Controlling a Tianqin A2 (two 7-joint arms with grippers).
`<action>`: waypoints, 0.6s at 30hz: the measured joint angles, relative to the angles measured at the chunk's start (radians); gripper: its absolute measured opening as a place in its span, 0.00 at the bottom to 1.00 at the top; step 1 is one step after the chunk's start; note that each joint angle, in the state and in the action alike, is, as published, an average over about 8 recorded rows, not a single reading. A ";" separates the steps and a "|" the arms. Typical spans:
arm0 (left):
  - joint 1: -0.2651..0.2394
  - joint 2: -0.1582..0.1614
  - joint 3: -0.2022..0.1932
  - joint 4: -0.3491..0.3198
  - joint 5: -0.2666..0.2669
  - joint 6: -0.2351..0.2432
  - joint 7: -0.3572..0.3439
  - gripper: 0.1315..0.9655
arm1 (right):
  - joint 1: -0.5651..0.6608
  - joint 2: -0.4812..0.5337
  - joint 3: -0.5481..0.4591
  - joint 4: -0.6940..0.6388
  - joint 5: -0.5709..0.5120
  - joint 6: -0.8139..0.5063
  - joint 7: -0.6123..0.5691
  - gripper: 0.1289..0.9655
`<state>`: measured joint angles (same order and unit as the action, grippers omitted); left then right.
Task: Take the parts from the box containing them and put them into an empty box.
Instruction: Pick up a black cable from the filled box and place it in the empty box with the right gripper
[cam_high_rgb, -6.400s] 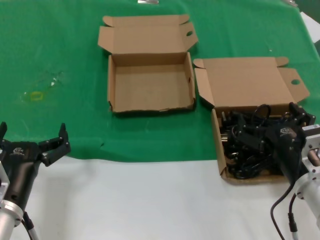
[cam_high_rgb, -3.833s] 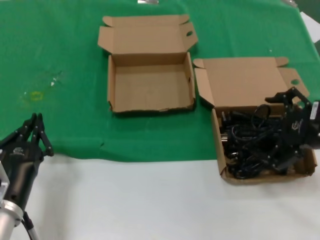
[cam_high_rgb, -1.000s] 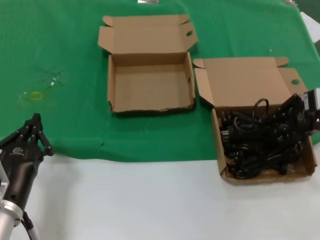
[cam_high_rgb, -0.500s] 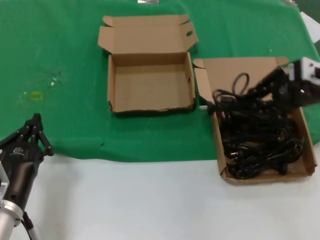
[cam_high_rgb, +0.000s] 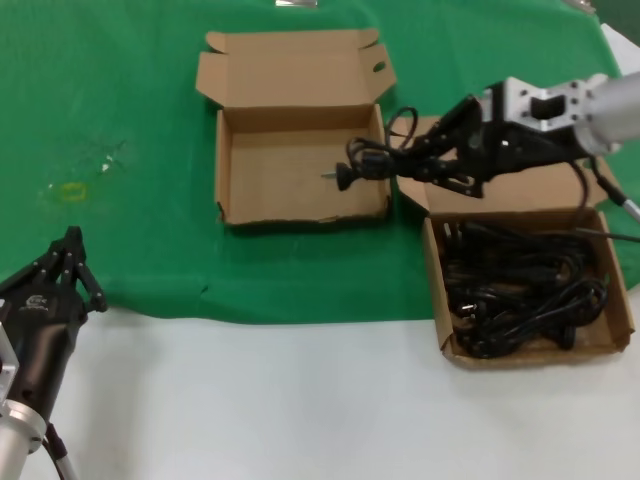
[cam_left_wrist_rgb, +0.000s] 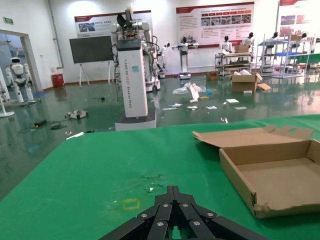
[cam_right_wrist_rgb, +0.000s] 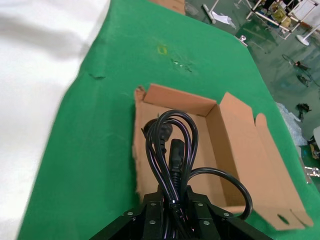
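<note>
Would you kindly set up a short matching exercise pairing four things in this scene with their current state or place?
1. right gripper
2. left gripper
3. left box
4. right box

a. holds a pile of black cords
b. parked at the green cloth's near edge
c. empty inside
d. carrying a coiled cord

Pairs: 1-d, 2-b, 3-c, 4-a

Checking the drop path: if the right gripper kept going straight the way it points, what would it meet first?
Probably the empty brown cardboard box: the right gripper, shut on a coiled black power cord, points across its right wall toward the floor inside, though depth is unclear.
</note>
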<state>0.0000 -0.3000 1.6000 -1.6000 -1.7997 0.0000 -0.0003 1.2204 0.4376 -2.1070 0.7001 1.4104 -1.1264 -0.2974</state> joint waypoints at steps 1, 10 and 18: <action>0.000 0.000 0.000 0.000 0.000 0.000 0.000 0.01 | 0.013 -0.020 -0.001 -0.033 0.000 0.009 -0.018 0.11; 0.000 0.000 0.000 0.000 0.000 0.000 0.000 0.01 | 0.141 -0.201 0.015 -0.385 0.014 0.100 -0.217 0.11; 0.000 0.000 0.000 0.000 0.000 0.000 0.000 0.01 | 0.212 -0.331 0.053 -0.620 0.036 0.218 -0.373 0.11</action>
<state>0.0000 -0.3000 1.6000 -1.6000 -1.7997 0.0000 -0.0003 1.4328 0.1064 -2.0535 0.0803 1.4459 -0.9089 -0.6706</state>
